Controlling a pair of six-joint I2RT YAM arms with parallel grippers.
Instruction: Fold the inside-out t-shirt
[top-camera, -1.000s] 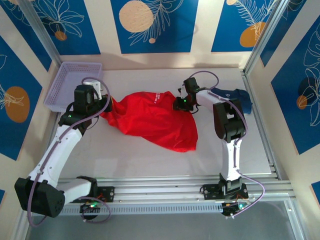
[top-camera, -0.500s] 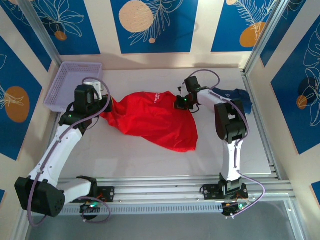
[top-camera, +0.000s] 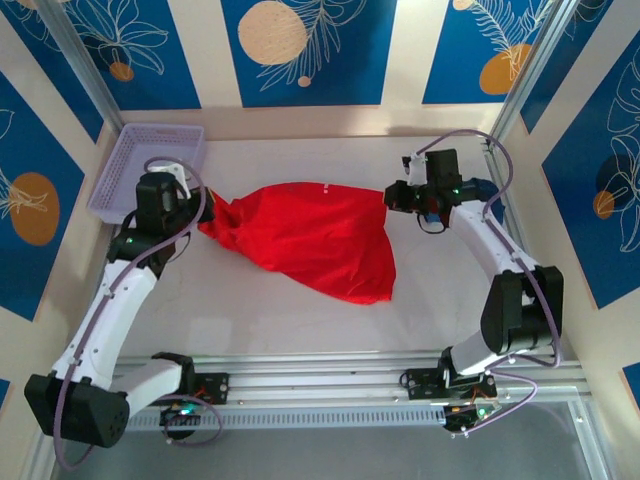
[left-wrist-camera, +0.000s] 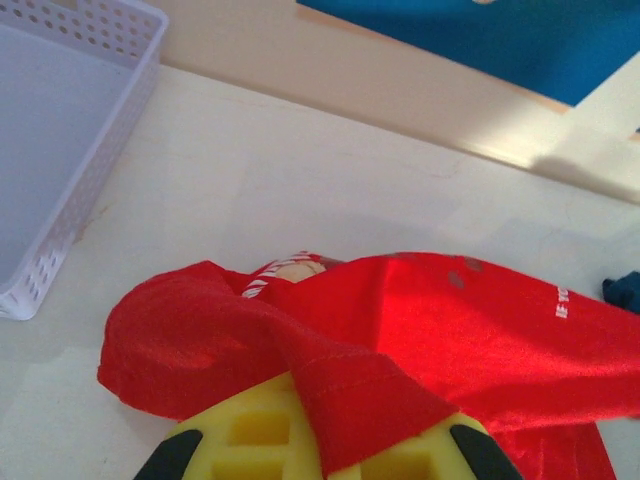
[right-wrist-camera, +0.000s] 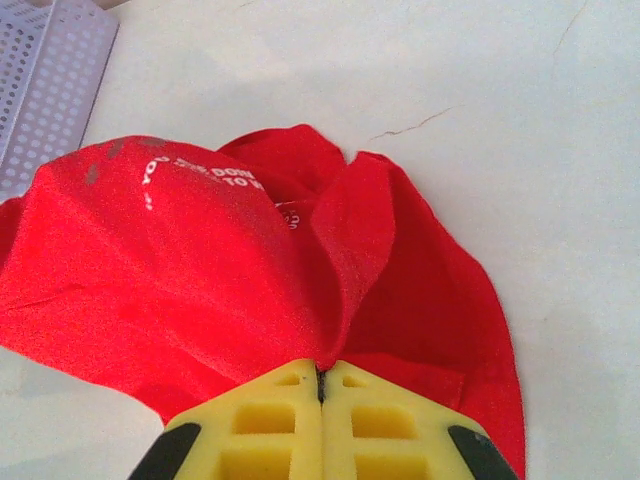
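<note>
The inside-out t-shirt (top-camera: 310, 240), soft bright red cloth with shallow wrinkles, spans the middle of the smooth pale table (top-camera: 300, 320); its shape is a rough wedge, rounding off at the near right. The left gripper (top-camera: 203, 215) is clamped on the bunched left end, with a stitched hem draped between its yellow pads (left-wrist-camera: 250, 430); the right gripper (top-camera: 393, 197) pinches the right end, pads (right-wrist-camera: 270, 420) pressed together on a fold. A perforated lilac plastic basket (top-camera: 150, 165) sits far left, apart from the cloth; bare tabletop lies open along the near edge.
</note>
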